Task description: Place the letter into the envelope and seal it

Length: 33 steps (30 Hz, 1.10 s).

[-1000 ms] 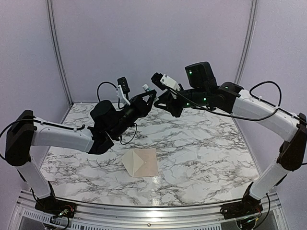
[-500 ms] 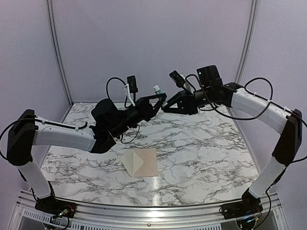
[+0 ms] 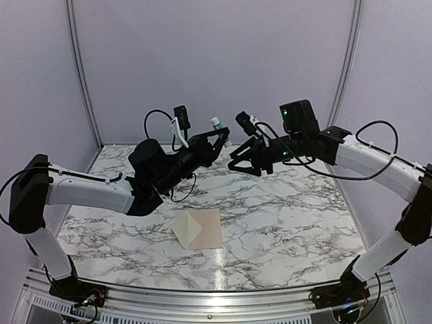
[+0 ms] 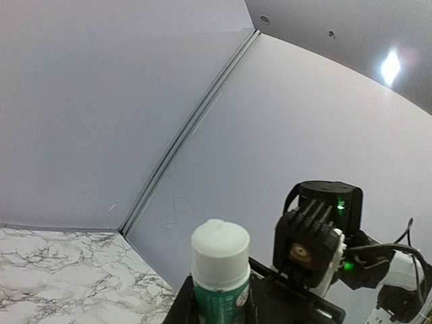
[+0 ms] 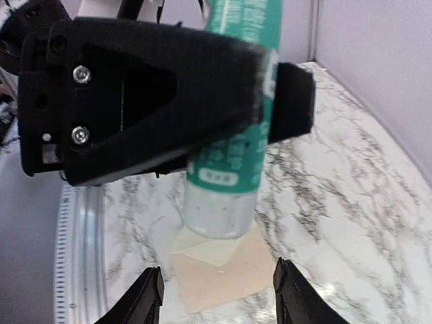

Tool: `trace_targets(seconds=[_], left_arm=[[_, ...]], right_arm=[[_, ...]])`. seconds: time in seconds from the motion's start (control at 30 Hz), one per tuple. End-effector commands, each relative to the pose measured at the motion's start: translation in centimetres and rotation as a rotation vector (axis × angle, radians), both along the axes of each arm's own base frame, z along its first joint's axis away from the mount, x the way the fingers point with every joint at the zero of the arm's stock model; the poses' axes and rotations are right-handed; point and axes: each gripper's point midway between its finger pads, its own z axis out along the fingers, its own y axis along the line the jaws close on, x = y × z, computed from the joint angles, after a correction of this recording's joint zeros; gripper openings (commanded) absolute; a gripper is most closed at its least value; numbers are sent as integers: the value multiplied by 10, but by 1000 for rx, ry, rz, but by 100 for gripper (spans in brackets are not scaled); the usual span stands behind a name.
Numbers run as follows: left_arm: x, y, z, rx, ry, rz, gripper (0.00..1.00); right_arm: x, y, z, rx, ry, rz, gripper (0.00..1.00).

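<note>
My left gripper [image 3: 217,137] is shut on a green glue stick [image 3: 216,123] with a white cap, held upright high above the table. It stands at the bottom of the left wrist view [image 4: 220,270], gripped between my black fingers [image 4: 177,312]. My right gripper [image 3: 236,160] is open and empty, just right of the stick and apart from it. In the right wrist view the stick [image 5: 233,162] hangs above my open gripper [image 5: 217,297]. Below lies the envelope [image 3: 185,229], its cream triangular flap [image 5: 216,248] against a pinkish-tan rectangle [image 3: 208,231]. I cannot tell whether that rectangle is the letter.
The marble table [image 3: 283,209] has a metal front rail [image 3: 216,297] by the arm bases. Lilac walls close the back and sides. The right wrist's camera block [image 4: 317,236] faces the left gripper at close range.
My right gripper has swung down and turned to face the glue stick, its jaws now open beside it. My left gripper with the stick shifted slightly right and up, then eased back.
</note>
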Motion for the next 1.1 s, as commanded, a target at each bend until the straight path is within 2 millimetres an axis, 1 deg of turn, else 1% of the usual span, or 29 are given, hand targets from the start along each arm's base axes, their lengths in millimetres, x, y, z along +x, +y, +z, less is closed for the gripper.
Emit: trace_targets(seconds=[0.0, 0.07, 0.2, 0.37, 0.53, 0.77, 0.9, 0.97, 1.0, 1.07], left_arm=[[9, 26, 15, -48, 7, 142, 0], [11, 30, 14, -57, 17, 172, 0], [11, 34, 12, -67, 27, 203, 0], [10, 36, 10, -71, 29, 207, 0], [9, 37, 10, -72, 25, 208, 0], [7, 36, 11, -75, 16, 198, 0], [7, 35, 10, -74, 14, 194, 0], [7, 34, 9, -74, 15, 191, 0], [7, 34, 8, -72, 15, 190, 0], [7, 34, 8, -72, 16, 191, 0]], right_arm=[[38, -15, -3, -221, -301, -274, 52], [42, -9, 6, -222, -327, -305, 52], [41, 7, 26, -193, -359, -294, 52], [37, 23, 36, -170, -369, -264, 53], [36, 30, 39, -153, -355, -256, 49], [37, 34, 39, -146, -340, -253, 35], [37, 35, 38, -143, -337, -253, 30], [36, 35, 39, -138, -335, -253, 30], [36, 36, 40, -134, -332, -250, 31], [35, 37, 42, -128, -328, -246, 37]])
